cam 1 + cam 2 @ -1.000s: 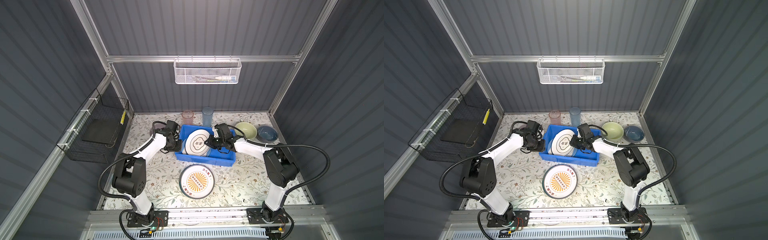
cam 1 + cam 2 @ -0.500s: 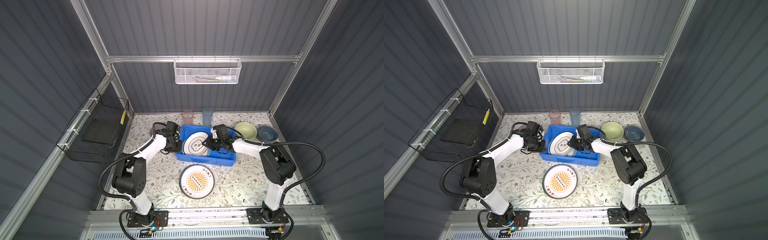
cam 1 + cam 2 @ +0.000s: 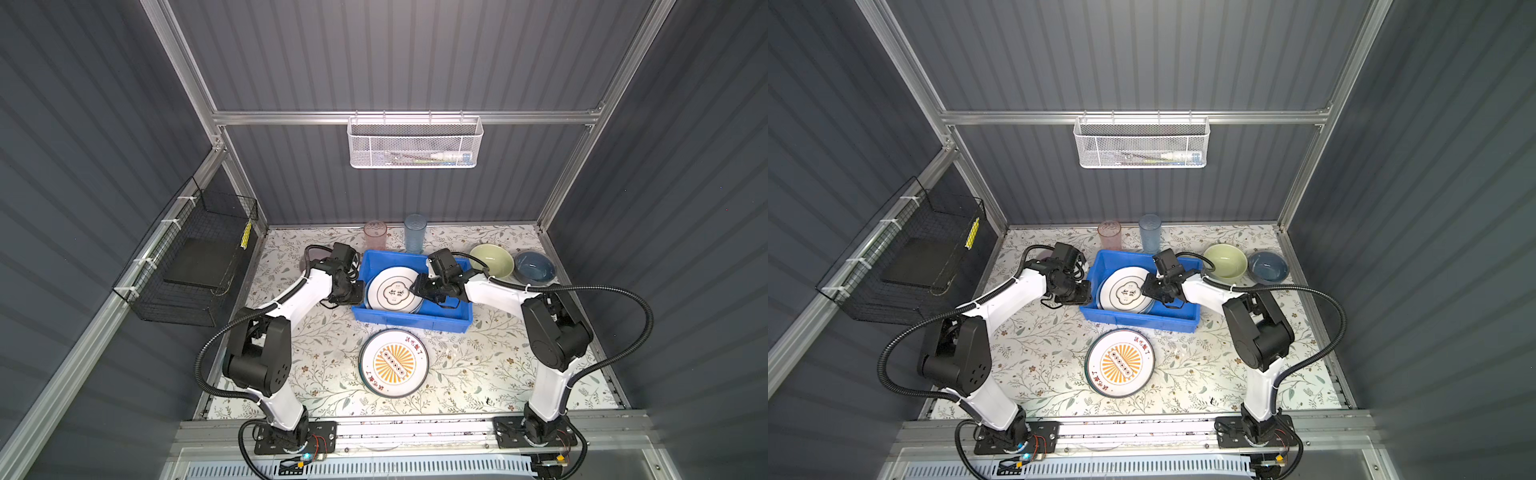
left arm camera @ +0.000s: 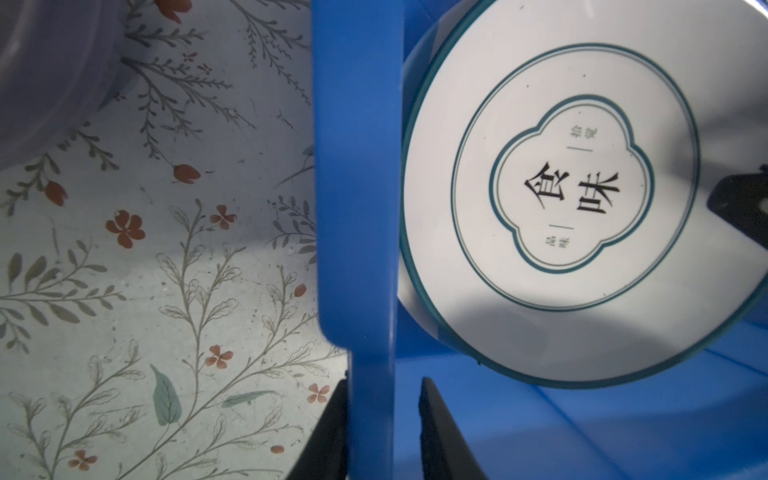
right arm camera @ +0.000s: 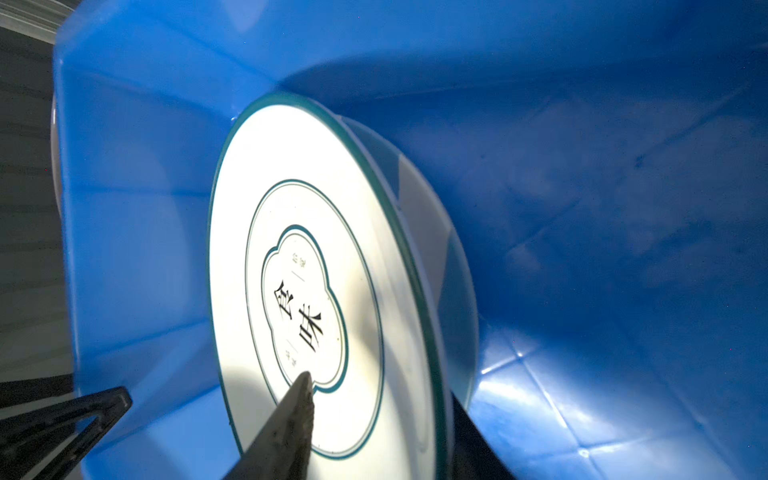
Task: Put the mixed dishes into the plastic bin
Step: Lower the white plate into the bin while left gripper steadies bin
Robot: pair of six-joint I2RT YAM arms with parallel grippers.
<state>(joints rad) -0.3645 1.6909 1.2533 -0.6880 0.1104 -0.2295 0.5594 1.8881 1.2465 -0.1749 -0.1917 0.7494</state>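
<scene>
We see the left gripper clamping the bin at 9 o'clock and the right gripper, jaws parted, astride the ringed plate at 3 o'clock.

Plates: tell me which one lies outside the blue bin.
The orange sunburst plate, flat on the table in front of the bin. The white ringed plate and the striped plate under it lie inside.
</scene>
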